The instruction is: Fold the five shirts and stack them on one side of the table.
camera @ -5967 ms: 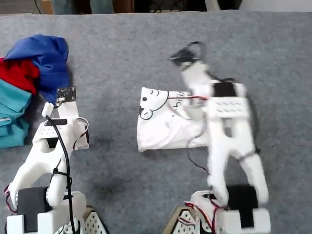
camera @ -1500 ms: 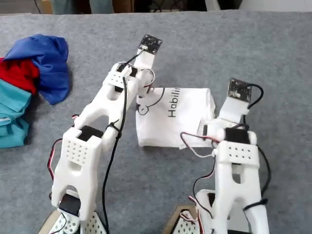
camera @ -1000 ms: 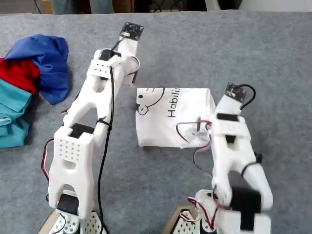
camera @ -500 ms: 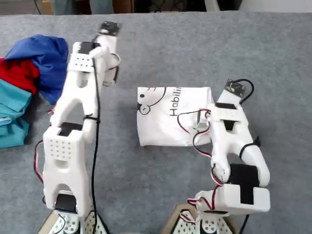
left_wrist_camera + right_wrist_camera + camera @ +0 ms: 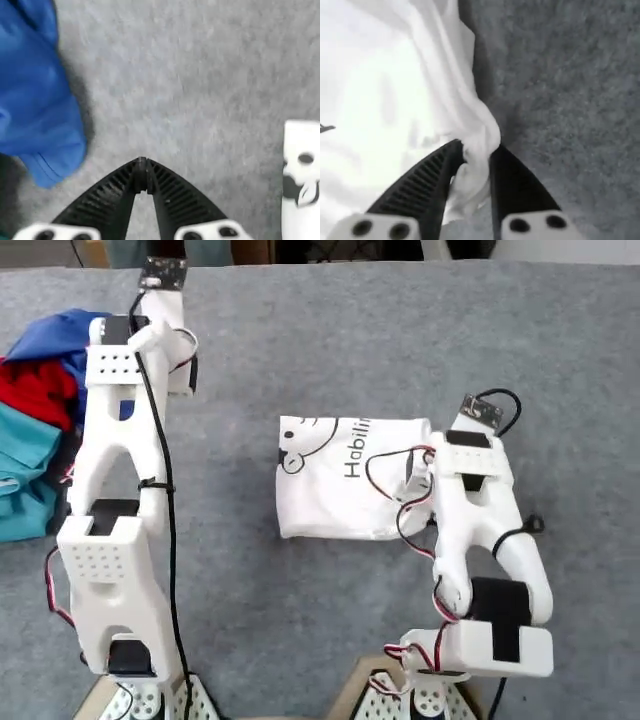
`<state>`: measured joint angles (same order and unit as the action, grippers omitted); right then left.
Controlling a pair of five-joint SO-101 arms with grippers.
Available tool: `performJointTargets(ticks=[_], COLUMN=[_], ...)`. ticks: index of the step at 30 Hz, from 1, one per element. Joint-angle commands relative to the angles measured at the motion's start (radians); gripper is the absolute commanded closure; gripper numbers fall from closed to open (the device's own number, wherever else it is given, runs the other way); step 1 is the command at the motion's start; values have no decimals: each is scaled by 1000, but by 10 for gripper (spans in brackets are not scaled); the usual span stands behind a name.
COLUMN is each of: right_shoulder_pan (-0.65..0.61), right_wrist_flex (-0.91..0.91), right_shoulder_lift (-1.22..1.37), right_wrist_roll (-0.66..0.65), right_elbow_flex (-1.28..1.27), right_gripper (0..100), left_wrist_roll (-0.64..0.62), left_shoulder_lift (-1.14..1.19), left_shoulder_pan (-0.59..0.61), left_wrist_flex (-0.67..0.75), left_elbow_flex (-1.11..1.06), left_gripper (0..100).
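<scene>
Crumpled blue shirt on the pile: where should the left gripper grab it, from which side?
Probably the hemmed corner of the crumpled blue shirt, approached from the bare grey table side: it juts out loose with nothing lying on it.

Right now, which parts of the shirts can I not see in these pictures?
- High view: the shirt pile is cut by the edge and partly covered by the left arm, so its count is unclear.
- High view: the right arm covers one side of the white shirt.
</scene>
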<state>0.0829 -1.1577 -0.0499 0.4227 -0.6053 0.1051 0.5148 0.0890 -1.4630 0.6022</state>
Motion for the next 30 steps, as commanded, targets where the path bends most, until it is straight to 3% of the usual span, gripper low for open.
performJointTargets(ticks=[1, 9, 19, 30], right_shoulder_pan=[-11, -8, -6, 95], right_wrist_flex=[-49, -2, 49, -101], right_shoulder_lift=[-53, 27, 142, 101], right_wrist_roll=[-18, -18, -25, -282], right_elbow_flex=[45, 44, 85, 565], right_gripper=[947, 946, 985, 985], left_wrist_roll=[5, 5, 0, -5], left_shoulder_lift=[-61, -71, -71, -63], left_shoulder_pan=[13, 18, 18, -38], left_wrist_flex=[106, 359, 440, 420], left_elbow_flex=[-154, -535, -636, -641], left_gripper=[972, 972, 972, 972])
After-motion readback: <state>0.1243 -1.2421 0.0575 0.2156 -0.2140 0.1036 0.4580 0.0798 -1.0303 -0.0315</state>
